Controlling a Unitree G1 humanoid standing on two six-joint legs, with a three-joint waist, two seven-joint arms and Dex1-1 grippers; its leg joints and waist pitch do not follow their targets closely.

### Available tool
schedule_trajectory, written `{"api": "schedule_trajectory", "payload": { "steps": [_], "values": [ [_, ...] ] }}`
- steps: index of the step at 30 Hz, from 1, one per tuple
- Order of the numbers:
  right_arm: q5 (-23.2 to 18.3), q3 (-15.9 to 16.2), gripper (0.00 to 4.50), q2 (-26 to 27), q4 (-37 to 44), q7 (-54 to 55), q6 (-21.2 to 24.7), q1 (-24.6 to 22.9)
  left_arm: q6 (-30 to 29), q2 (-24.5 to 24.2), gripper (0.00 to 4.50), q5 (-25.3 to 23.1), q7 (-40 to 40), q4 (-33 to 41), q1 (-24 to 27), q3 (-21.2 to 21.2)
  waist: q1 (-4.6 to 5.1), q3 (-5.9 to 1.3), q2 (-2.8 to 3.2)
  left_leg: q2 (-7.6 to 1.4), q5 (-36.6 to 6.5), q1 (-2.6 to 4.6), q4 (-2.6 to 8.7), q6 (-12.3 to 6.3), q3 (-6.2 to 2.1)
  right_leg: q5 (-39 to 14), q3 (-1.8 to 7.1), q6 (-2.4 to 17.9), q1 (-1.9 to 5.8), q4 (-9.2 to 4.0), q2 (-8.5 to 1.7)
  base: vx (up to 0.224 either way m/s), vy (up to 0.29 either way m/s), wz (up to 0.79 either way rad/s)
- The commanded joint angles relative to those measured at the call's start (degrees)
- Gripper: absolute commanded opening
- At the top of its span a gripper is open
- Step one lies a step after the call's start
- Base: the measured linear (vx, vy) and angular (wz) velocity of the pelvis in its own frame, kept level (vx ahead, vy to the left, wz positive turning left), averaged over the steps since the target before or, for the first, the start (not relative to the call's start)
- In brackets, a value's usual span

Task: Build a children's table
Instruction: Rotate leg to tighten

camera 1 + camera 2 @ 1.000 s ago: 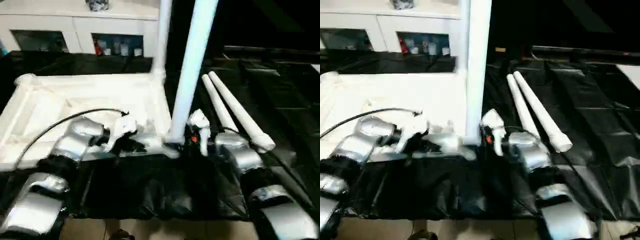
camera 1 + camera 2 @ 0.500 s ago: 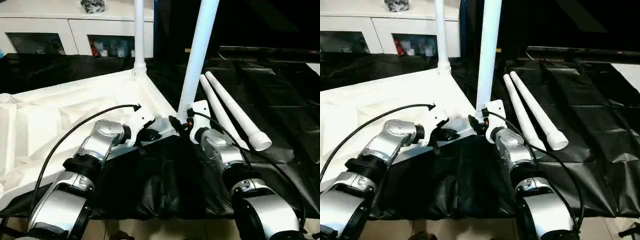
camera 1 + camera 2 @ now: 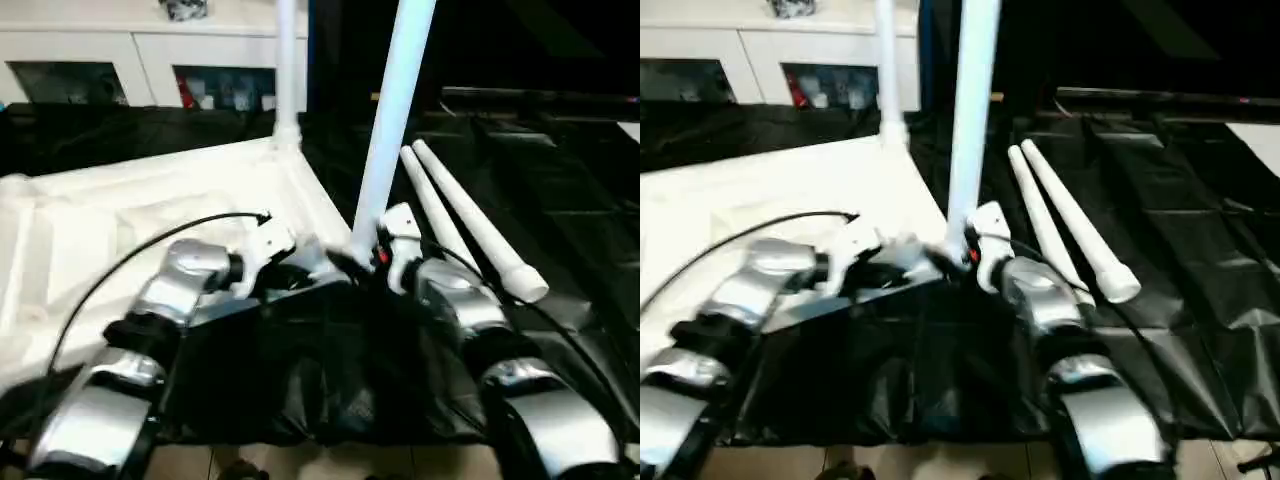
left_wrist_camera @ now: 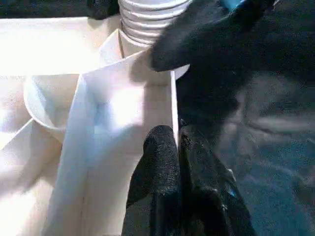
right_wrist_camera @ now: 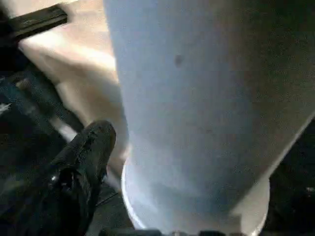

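Tabletop (image 3: 150, 200) lies underside up on the black-covered counter (image 3: 560, 200). Left hand (image 4: 176, 147), fingers pressed together, pinches its near edge wall. Two legs (image 3: 385, 130) stand upright in corner sockets. Right hand (image 3: 375, 262) sits at the nearer leg's base, grip indeterminate. Two loose legs (image 3: 470, 225) lie rightward.

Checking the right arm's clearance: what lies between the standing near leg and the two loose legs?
The right gripper and arm, with bare black sheet beyond them, between standing leg and loose legs, in the head views.
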State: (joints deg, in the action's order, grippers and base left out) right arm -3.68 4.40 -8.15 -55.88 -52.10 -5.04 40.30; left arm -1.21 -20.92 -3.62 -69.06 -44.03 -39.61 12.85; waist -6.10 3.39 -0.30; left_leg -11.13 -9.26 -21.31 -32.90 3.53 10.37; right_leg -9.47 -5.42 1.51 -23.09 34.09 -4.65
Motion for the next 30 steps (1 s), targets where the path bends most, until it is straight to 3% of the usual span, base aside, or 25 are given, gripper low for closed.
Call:
{"api": "schedule_trajectory", "payload": {
  "steps": [1,11,16,20,23,25,26,27,30],
  "values": [
    [0.43,2.75,4.07,-0.84,2.84,-7.5,1.31,-0.71,1.84,0.74,0.0,1.91,-5.11,2.72,0.07,1.82,-0.08,-4.18,0.37,-2.69,-14.04,0.91,3.58,-2.67,-0.48,-11.25,3.12,13.59,3.12,-3.38,-4.35,0.0,0.0,0.0],
    [0.25,7.28,3.32,-4.8,7.3,-21.74,4.91,-1.84,2.56,-2.05,0.0,3.02,-12.66,2.03,0.29,2.33,-0.86,-4.12,0.18,-2.87,-14.26,1.08,3.66,-2.14,-0.57,-14.39,3.23,12.97,2.89,-3.57,-4.58,0.0,0.0,0.0],
    [-0.14,7.3,2.9,-4.69,8.13,-22.57,6.33,-2.06,2.29,-2.33,0.0,3.25,-13.65,2.2,0.38,2.52,-1.09,-4.2,0.16,-2.86,-13.69,1.08,3.67,-1.83,-0.62,-14.02,3.2,12.9,2.92,-3.42,-4.59,0.0,0.0,0.0],
    [-1.61,6.29,2.81,-4.12,9.2,-22.13,8.59,-2.76,2.23,-2.16,0.0,3.1,-13.42,2.21,0.61,2.37,-1.15,-4.24,0.33,-2.86,-13.45,1.12,3.64,-1.84,-0.61,-12.93,3.19,13.14,2.91,-3.37,-4.5,0.0,0.0,0.0],
    [-2.28,4.84,2.8,-3.36,9.6,-19.3,9.19,-3.21,1.71,-1.18,0.0,2.66,-11.08,1.72,0.5,1.89,-1.25,-4.23,0.34,-2.85,-13.93,1.17,3.64,-1.52,-0.62,-13.3,3.18,13.16,2.9,-3.4,-4.57,0.0,0.0,0.0],
    [-0.27,3.39,2.79,-1.37,7.37,-9.02,7.12,-2.81,-0.3,1.14,0.0,2.47,-4.9,0.61,-0.55,0.34,-1.23,-4.12,0.29,-2.89,-14.23,1.22,3.72,-1.07,-0.6,-14.24,3.22,12.9,2.74,-3.48,-4.58,0.0,0.0,0.0],
    [-0.27,3.39,2.79,-1.37,7.37,-9.02,7.12,-2.81,-0.3,1.14,0.0,2.47,-4.9,0.61,-0.55,0.34,-1.02,-4.05,0.14,-2.77,-14.55,1.25,3.79,-0.17,-0.73,-15.69,3.2,12.69,2.7,-3.51,-4.71,0.0,0.0,0.0],
    [1.22,2.19,2.79,0.46,5.15,-0.1,6.6,-2.18,-1.98,3.14,0.0,2.27,-0.3,-0.01,-1.39,-0.46,-0.78,-3.97,0.0,-2.67,-15.04,1.28,3.85,0.51,-0.76,-18.03,3.26,11.89,2.64,-3.86,-4.85,0.0,0.0,0.0],
    [1.56,0.49,2.78,3.13,2.82,8.86,7.33,-1.55,-3.34,5.78,0.0,1.64,4.21,-0.29,-2.11,-0.52,-0.28,-3.8,0.01,-2.47,-16.76,1.55,3.88,1.23,-0.96,-22.85,3.22,10.3,2.49,-4.56,-4.91,0.0,0.0,0.0]
  ]
}}
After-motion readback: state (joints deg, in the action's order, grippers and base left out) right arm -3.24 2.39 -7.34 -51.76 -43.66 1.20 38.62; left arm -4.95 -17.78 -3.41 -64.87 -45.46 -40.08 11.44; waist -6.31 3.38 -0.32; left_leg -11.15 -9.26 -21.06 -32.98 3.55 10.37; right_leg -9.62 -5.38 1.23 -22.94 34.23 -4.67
